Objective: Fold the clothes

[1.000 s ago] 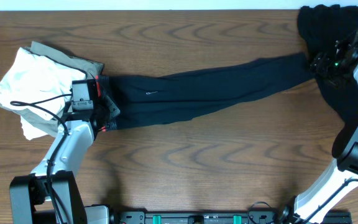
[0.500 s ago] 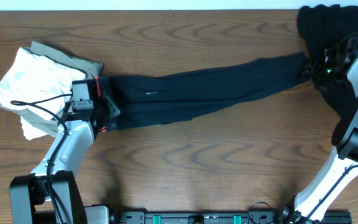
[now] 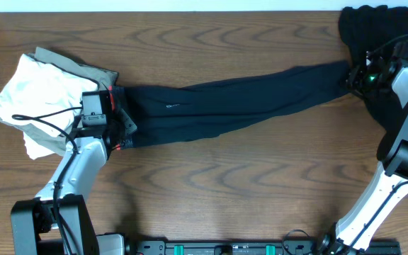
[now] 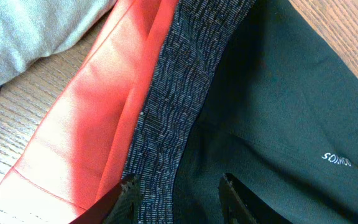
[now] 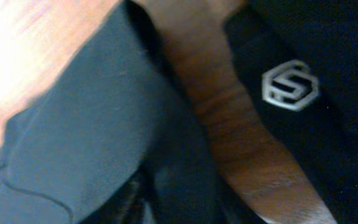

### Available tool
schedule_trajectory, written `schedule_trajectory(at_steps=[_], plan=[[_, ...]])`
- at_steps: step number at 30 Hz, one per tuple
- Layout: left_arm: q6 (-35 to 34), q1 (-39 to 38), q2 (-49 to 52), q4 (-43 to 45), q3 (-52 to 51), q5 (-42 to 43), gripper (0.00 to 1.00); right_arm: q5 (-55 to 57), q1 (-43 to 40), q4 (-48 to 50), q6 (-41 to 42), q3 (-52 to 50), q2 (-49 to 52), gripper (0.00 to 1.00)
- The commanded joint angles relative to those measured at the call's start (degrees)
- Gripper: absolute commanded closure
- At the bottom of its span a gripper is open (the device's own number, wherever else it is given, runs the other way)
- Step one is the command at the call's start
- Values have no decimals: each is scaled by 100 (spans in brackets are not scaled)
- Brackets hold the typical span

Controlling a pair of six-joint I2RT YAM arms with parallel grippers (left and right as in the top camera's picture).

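1. A brown wooden table [image 3: 211, 191] lay under both arms, with a pale strip of wall along its far edge.
2. The dark leggings [image 3: 239, 106] stretched flat between the two tools. Their grey-and-coral waistband [image 4: 185, 93] lay directly beneath the left gripper [image 4: 179, 193], and the leg ends reached the right gripper [image 3: 356, 76].
3. The left gripper's fingers stood apart with the waistband flat under the gap. It looked unpinched, so I judged nothing was gripped.
4. The right wrist view was blurred, but the right gripper was partly open; whether it was closing could not be told.
5. A black garment [image 3: 374, 28] bearing a hexagonal logo [image 5: 289, 85] lay bunched just beside and beyond the right gripper. A pale cloth heap [image 3: 34, 99] sat just outside the left gripper.
6. The leggings were probably light, limp and stretchy, with a smooth knit that could slip from a shallow pinch.
7. The thicker waistband seemed the firmest hold for the left gripper, and the doubled leg hems the firmest for the right. A pinch through all layers would probably stop one layer from peeling away.
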Motion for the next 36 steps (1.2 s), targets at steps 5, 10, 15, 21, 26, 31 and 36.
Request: schedule_trajectory(at_steps=[5, 10, 15, 21, 26, 31, 36], plan=[[61, -9, 22, -22, 57, 103, 67, 131, 68, -20, 39, -114, 293, 99], [81, -9, -210, -17, 70, 616, 74, 474, -90, -367, 39, 83, -245, 99], [81, -9, -789, -22, 72, 918, 74, 1154, -420, -756, 160, 278, -1095, 99], [81, -9, -1311, -118, 72, 916, 73, 1362, -922, -1082, 216, 278, -1725, 99], [79, -7, -1340, -459, 72, 916, 73, 1499, -1045, -1462, 52, 278, -1963, 99], [79, -7, -1340, -750, 72, 916, 73, 1502, -702, -1954, -520, 278, -2098, 99], [79, -7, -1340, -833, 72, 916, 73, 1504, -7, -2424, -903, 278, -2109, 99]])
